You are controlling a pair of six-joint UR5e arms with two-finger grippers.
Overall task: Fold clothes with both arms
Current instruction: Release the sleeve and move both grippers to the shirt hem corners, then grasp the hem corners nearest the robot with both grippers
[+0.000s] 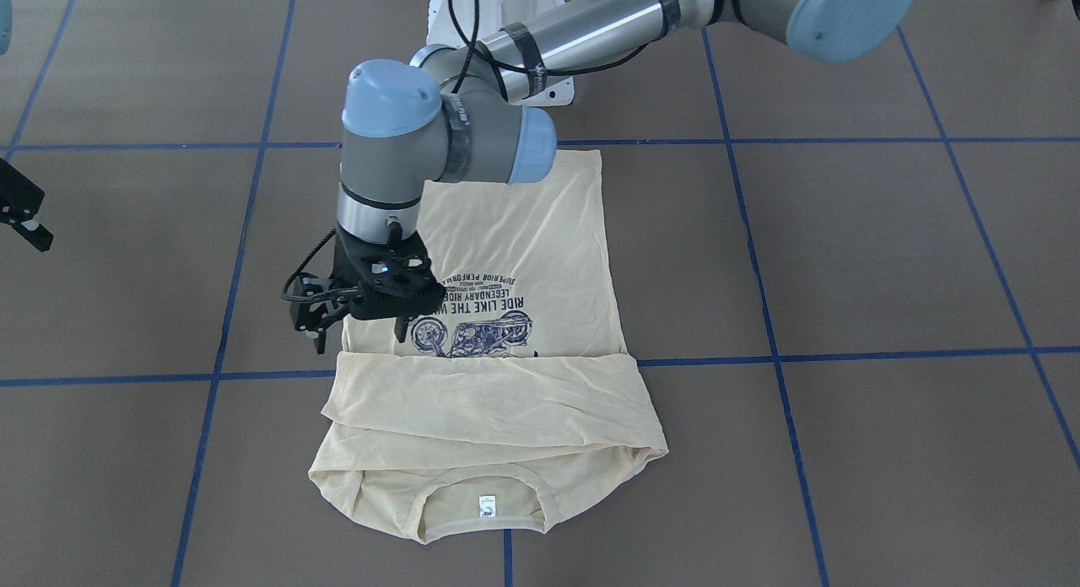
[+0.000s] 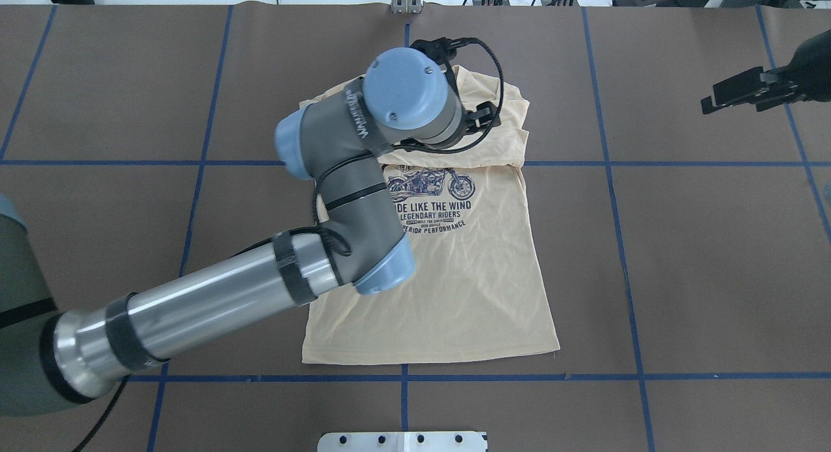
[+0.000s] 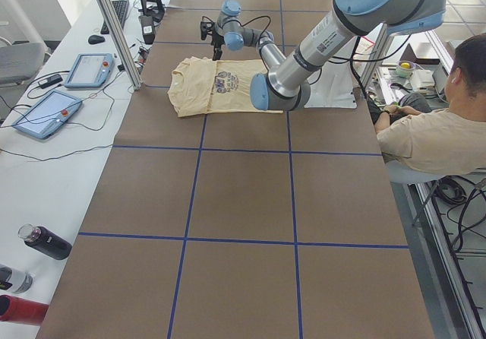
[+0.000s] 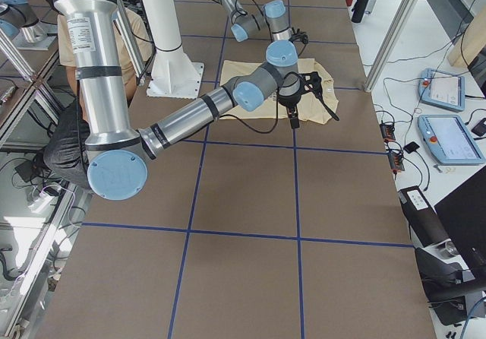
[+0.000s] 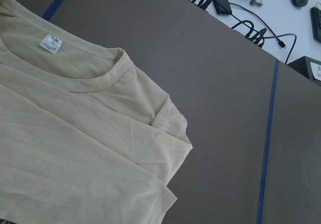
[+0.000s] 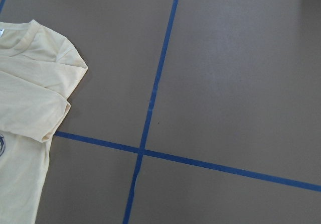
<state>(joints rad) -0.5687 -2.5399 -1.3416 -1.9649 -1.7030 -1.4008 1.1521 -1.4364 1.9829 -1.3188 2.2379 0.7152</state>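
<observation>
The pale cream-yellow thin printed shirt (image 1: 523, 233) is laid beneath the left gripper (image 1: 360, 336), jaws spread, empty; the right gripper (image 2: 717, 100) is spread too. If one layer alone is pinched, the fold may be dragged open.

Bright, even, diffuse light from above; the left arm (image 1: 582, 43) casts only a faint, soft shadow on the bench (image 1: 886, 258), its silver tube glinting. Focus is sharp.
</observation>
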